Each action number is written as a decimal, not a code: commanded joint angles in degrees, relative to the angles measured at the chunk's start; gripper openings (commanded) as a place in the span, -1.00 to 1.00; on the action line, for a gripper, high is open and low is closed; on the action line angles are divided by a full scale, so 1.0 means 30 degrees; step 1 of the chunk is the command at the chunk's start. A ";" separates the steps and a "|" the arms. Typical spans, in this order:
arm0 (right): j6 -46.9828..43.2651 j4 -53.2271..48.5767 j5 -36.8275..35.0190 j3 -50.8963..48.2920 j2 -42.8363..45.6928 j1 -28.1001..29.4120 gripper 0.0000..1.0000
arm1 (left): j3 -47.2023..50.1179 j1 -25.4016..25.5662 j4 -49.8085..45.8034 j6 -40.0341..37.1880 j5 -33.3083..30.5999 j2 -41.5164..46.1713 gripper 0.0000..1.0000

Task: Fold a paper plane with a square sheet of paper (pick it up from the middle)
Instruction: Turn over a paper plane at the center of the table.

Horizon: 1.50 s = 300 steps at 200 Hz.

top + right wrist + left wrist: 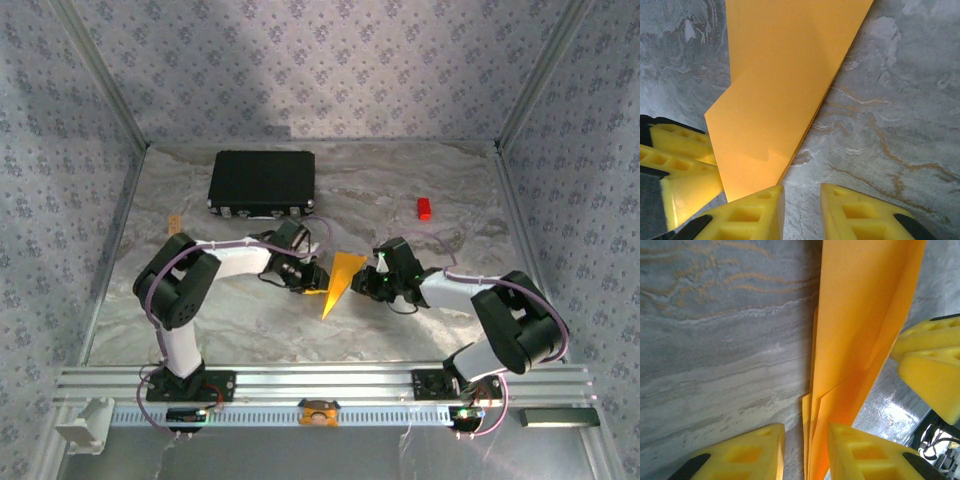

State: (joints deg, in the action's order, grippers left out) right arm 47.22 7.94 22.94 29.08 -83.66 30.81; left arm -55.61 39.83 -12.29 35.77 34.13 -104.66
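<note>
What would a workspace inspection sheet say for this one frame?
Surface: grey marbled table, flat, nothing spilled.
Job's things: orange paper folded to a narrow point, between the grippers.
Clutter: black case at the back; red block back right; small tan item left, unclear.
Grippers: left gripper open, paper layers between its fingers; right gripper open, one finger beside the paper's corner.
Cables: purple cables along both arms, off the paper.
Surroundings: patterned walls, aluminium rail in front.
</note>
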 commanded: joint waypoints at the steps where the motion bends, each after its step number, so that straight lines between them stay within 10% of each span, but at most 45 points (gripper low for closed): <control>1: 0.0343 0.0238 0.0042 0.0140 -0.0220 0.0135 -0.46 | -0.0642 0.0204 -0.0541 -0.0452 0.0562 -0.0493 -0.45; 300: 0.1005 0.2479 0.1367 -0.0143 -0.1810 0.0560 -0.56 | -0.0679 0.1191 0.1315 0.0664 0.1819 -0.1457 -0.75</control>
State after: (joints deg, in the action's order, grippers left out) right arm 49.17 10.87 24.86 29.06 -86.48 31.11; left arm -57.67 42.68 -8.60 38.06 38.13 -107.83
